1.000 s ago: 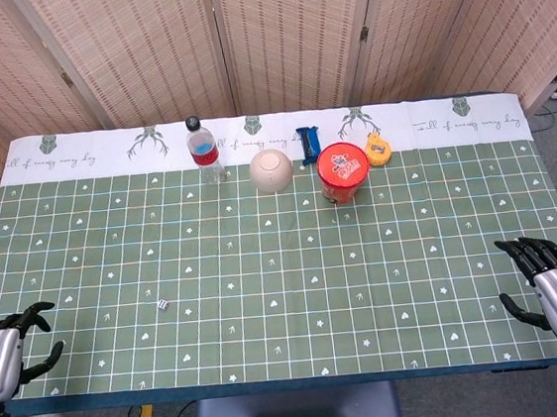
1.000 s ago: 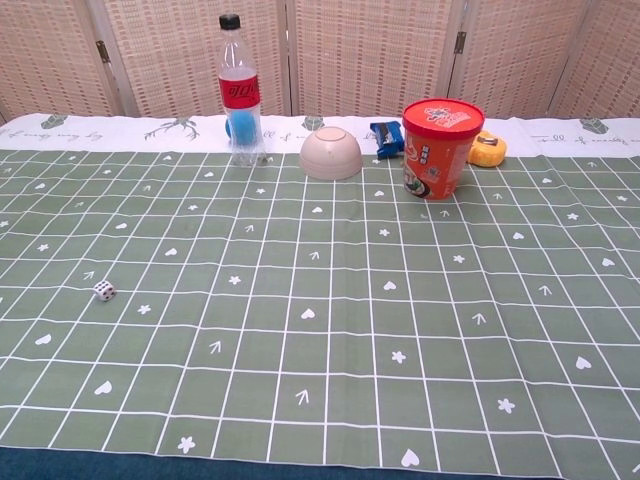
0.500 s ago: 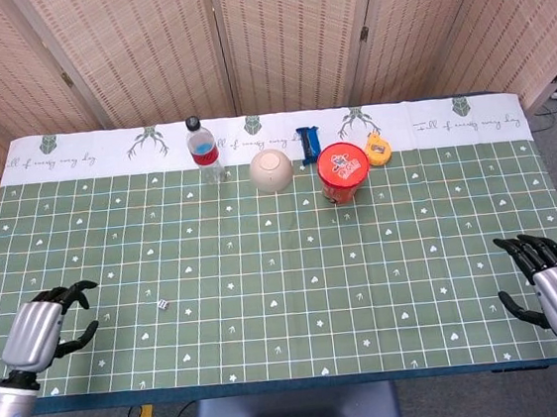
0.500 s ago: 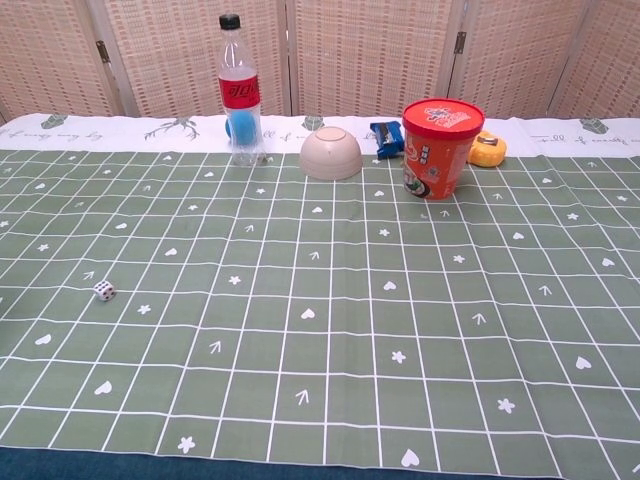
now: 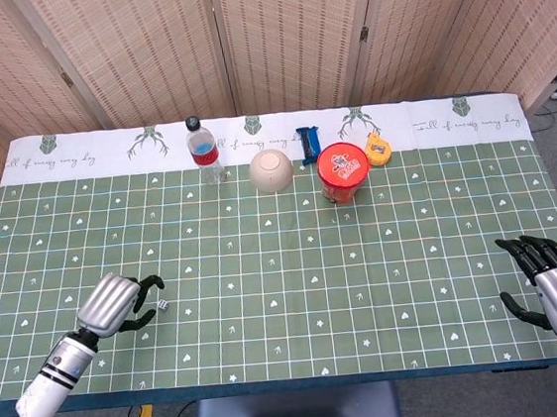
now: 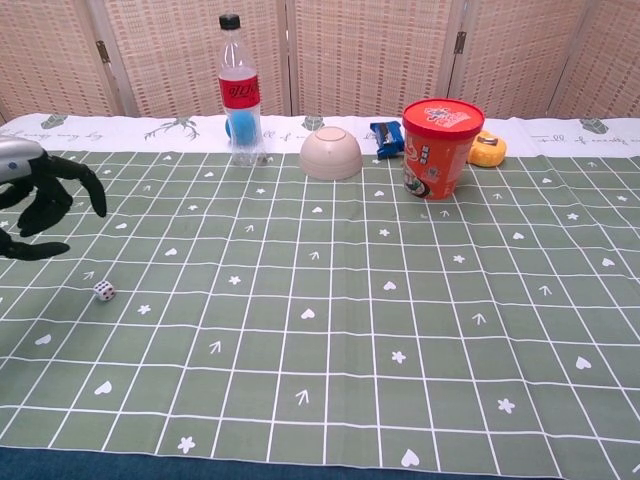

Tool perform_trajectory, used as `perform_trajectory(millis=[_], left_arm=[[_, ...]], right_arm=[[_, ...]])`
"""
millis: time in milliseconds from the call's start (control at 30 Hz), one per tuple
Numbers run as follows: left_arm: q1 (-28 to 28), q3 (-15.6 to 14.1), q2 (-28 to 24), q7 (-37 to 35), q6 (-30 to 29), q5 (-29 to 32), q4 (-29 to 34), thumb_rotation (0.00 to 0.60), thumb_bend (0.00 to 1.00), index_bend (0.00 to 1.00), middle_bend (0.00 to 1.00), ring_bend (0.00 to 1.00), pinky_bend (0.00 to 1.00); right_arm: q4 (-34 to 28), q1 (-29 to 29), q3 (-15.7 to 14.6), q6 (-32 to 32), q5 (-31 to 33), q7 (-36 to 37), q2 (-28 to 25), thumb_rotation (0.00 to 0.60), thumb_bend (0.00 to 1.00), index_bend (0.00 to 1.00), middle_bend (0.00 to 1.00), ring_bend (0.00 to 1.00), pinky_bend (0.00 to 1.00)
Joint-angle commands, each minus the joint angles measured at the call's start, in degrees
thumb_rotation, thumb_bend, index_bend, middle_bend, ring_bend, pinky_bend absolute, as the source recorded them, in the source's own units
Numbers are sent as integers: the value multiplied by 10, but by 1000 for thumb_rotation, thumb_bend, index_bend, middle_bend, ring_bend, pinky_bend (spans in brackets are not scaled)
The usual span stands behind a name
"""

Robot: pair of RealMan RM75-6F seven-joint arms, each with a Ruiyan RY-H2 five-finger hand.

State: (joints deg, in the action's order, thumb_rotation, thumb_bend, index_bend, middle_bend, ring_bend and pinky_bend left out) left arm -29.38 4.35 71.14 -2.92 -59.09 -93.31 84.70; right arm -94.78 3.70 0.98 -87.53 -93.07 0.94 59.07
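My left hand [image 5: 117,303] hovers over the green cloth at the front left with its fingers spread and nothing in it. The chest view shows this left hand [image 6: 35,195] above and left of a small white die [image 6: 104,290]. From the head view the die [image 5: 163,305] lies just right of the fingertips, apart from them. My right hand [image 5: 554,291] stays at the table's front right corner, fingers apart and empty; the chest view does not show it.
Along the far edge stand a water bottle [image 5: 204,150] with a red label, an upturned beige bowl [image 5: 271,169], a blue snack packet [image 5: 309,144], a red-lidded noodle cup [image 5: 342,172] and a small yellow object [image 5: 379,148]. Folding screens stand behind the table.
My left hand has travelled from the front left corner to the right and forward, ending close to the die and entering the chest view. The right hand has stayed put.
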Motion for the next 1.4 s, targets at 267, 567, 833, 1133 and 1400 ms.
perform_trajectory(millis=[267, 567, 833, 1133, 1400], left_arm=[[-38, -9, 62, 42, 65, 45, -48, 600, 344, 373, 847, 744, 902], [-48, -14, 104, 85, 92, 90, -88, 600, 344, 389, 878, 770, 920], [-47, -19, 117, 93, 91, 111, -113, 600, 344, 439, 892, 780, 922], [-51, -21, 130, 84, 98, 126, -138, 600, 344, 467, 904, 788, 923], [-55, -24, 136, 75, 99, 129, -151, 600, 363, 512, 920, 794, 927]], right_arm=[[5, 0, 0, 1, 2, 4, 2, 600, 241, 178, 232, 172, 204], [10, 0, 0, 3, 4, 9, 4, 600, 242, 177, 232, 172, 203], [13, -1, -1, 4, 6, 13, 5, 600, 242, 178, 231, 171, 203], [14, -1, -1, 5, 7, 13, 6, 600, 242, 177, 231, 172, 203], [15, -2, -1, 5, 8, 13, 6, 600, 242, 178, 231, 172, 203]])
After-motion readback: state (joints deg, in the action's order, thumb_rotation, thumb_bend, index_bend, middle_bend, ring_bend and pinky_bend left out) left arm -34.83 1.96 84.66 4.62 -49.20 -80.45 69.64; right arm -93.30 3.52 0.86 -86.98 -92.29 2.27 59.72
